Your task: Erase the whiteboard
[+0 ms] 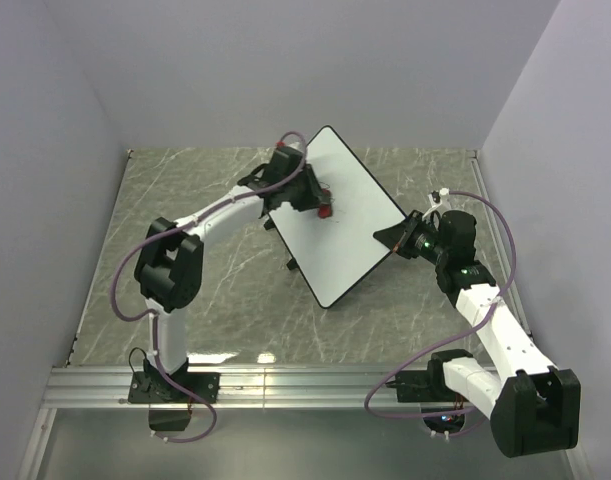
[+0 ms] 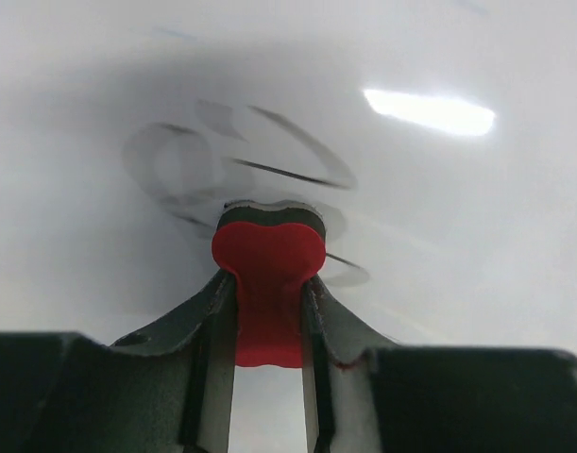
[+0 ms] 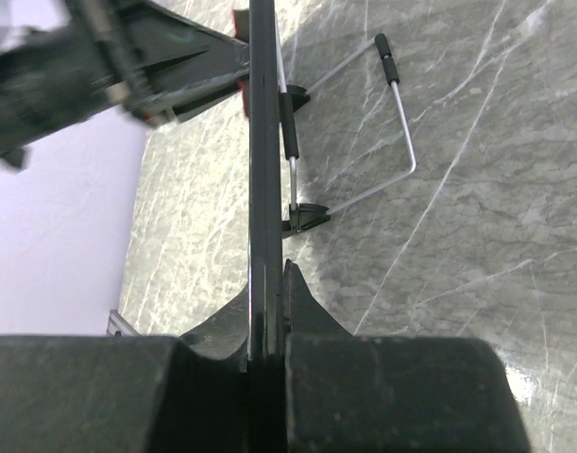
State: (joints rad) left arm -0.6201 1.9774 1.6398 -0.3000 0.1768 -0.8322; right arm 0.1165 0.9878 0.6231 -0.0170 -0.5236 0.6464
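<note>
My left end effector [image 2: 269, 293], clamped on a red-and-black eraser [image 2: 268, 247], presses it against the whiteboard [image 1: 347, 235], propped tilted on the bench [image 1: 215, 300]. My right end effector [image 1: 403, 238] is clamped on the board's right edge. This looks like mid-wipe; next, I judge, a firm sweep over the scribbles [image 2: 269, 170] just beyond the eraser.

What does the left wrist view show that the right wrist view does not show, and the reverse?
Only the left wrist view: the black marker lines on the face of the whiteboard, close up. Only the right wrist view: the board seen edge-on, clamped in the right gripper, its wire stand and the marble table. Both: the whiteboard and the left gripper holding the eraser, though the right wrist view shows these as a dark blur with bits of red.
</note>
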